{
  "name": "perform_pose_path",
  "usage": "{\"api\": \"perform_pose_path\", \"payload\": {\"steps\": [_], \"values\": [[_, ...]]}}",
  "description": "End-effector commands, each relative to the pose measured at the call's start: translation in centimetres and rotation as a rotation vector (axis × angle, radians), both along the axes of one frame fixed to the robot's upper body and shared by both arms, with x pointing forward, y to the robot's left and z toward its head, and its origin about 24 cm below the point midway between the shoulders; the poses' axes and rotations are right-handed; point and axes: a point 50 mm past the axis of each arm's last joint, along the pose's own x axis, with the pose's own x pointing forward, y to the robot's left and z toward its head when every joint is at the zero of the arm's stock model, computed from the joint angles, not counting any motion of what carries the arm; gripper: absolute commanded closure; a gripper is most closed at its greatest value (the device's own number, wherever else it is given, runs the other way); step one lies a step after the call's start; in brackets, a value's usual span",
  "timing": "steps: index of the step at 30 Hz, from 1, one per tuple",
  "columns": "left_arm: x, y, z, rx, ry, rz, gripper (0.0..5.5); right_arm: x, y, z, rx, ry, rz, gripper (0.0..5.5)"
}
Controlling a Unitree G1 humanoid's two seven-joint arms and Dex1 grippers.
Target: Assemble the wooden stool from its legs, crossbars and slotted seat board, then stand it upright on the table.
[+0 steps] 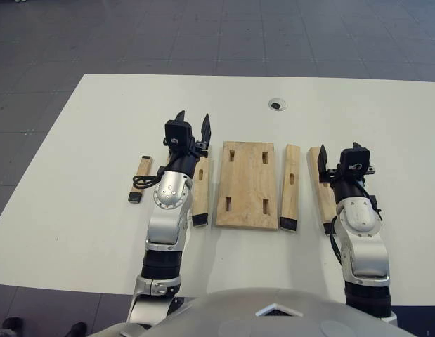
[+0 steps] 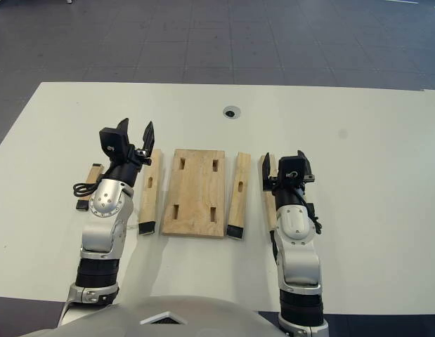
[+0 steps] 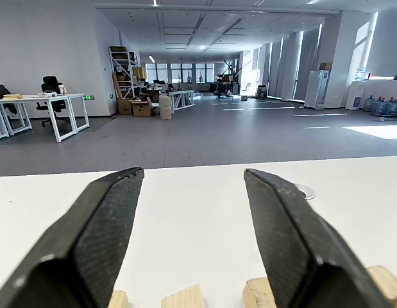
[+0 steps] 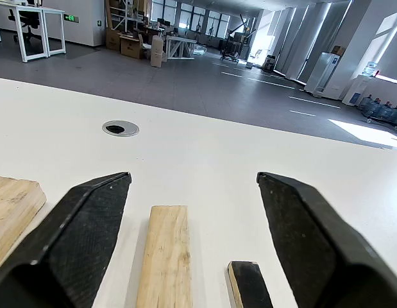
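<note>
Slotted seat board [image 1: 247, 184] lies flat mid-table [image 1: 98, 140], parts unjoined. Left gripper [image 1: 194, 116], jaws apart, is over the left leg [image 1: 201, 193]. Right gripper [image 4: 193, 179], jaws apart, is over the far-right leg [image 1: 319, 184]. Middle leg [image 1: 290, 186] is just beside the board, short crossbar [image 1: 143, 170] far left, grommet hole [image 1: 276, 105] beyond.

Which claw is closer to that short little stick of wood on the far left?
Left. The left claw sits just right of the short stick; the right claw is far off, past the big board.
</note>
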Motion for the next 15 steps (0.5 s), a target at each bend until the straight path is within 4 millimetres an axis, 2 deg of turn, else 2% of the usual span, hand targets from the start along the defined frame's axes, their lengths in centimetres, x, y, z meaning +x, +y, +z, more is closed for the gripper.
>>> {"api": "perform_pose_path", "payload": {"steps": [1, 7, 11, 15], "values": [[0.1, 0.4, 0.2, 0.0, 0.001, 0.028, 2.59, 0.2, -0.1, 0.0, -0.013, 0.008, -0.009, 1.87], [-0.3, 0.9, -0.2, 0.011, 0.027, 0.031, 2.59, 0.0, 0.0, 0.2, -0.006, 0.003, -0.001, 1.87], [-1.3, 1.5, -1.9, 0.056, 0.087, 0.065, 2.59, 0.0, 0.3, 0.3, -0.007, 0.003, 0.012, 1.87], [-1.4, 1.4, -1.8, 0.067, 0.078, 0.067, 2.59, 0.5, 0.4, 0.4, -0.012, 0.001, 0.02, 1.87]]}}
